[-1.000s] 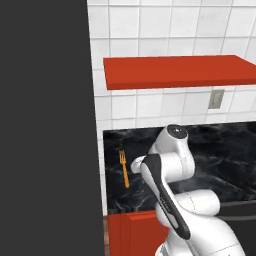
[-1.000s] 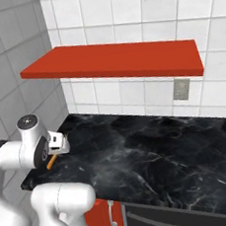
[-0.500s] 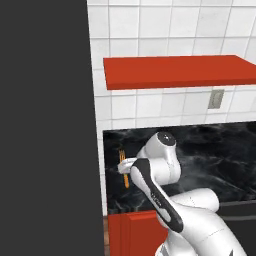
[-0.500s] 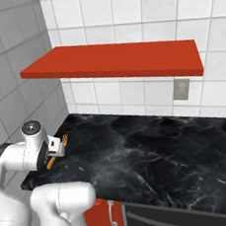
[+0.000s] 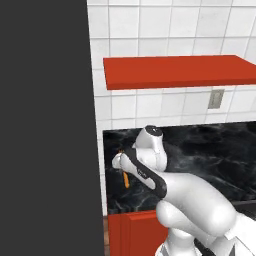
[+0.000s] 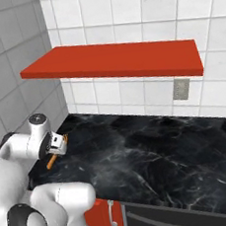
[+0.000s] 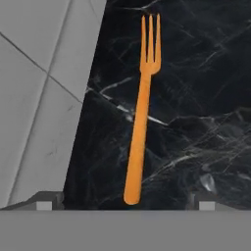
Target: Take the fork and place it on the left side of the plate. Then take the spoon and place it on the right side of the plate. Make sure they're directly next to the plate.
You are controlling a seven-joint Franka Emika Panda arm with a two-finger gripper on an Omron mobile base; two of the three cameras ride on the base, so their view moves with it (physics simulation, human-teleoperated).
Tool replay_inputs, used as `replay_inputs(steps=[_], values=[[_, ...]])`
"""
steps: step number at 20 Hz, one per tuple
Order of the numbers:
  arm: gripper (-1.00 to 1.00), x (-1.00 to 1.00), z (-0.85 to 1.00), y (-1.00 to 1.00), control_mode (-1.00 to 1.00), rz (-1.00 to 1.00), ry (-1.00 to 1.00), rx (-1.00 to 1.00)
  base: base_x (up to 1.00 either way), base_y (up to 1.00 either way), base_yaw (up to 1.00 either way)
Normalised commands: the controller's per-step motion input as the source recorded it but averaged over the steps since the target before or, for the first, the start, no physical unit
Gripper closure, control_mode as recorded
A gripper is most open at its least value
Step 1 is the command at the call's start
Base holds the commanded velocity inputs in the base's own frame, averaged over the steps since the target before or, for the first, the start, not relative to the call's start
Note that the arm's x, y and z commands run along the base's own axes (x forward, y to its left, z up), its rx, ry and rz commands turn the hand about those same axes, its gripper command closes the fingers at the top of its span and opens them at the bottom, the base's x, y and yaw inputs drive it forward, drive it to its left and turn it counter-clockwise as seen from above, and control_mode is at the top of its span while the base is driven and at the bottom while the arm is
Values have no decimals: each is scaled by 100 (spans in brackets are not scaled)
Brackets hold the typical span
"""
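Slippage looked like the main hazard: the slim bright-orange fork lay flat on the black marbled stone counter, so its thin handle offered the 2 dark fingertips almost nothing to bite on. If the gripper closed too high it would likely shut on air; too low and the tips would probably strike the stone and skid the fork aside. A grasp near the handle's end could also let the tined end droop and swing. Space was tight as well, since the grey tiled side wall stood near the fork, so a finger or the wrist might have touched it on the way down.

The fingers stood fully apart, holding nothing, with the handle's rounded end lying between them in the hand view.

The fork was a single flat piece, uniformly orange, with 3 short tines pointing away from the hand. It rested at the counter's left end, close to the wall, showing partly behind the white arm in both base views.
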Motion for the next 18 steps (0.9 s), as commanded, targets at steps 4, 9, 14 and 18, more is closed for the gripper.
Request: replay_inputs(steps=[4, 9, 14, 18], values=[[-100, 43, -12, 0, -100, -2, 16, 0, 0, 0, 0], [-100, 43, -26, 0, -100, 0, 7, 0, 0, 0, 0], [-100, 32, -44, 0, -100, 0, 3, -2, 0, 0, 0], [-100, 20, -48, 0, -100, 0, 0, -2, 0, 0, 0]])
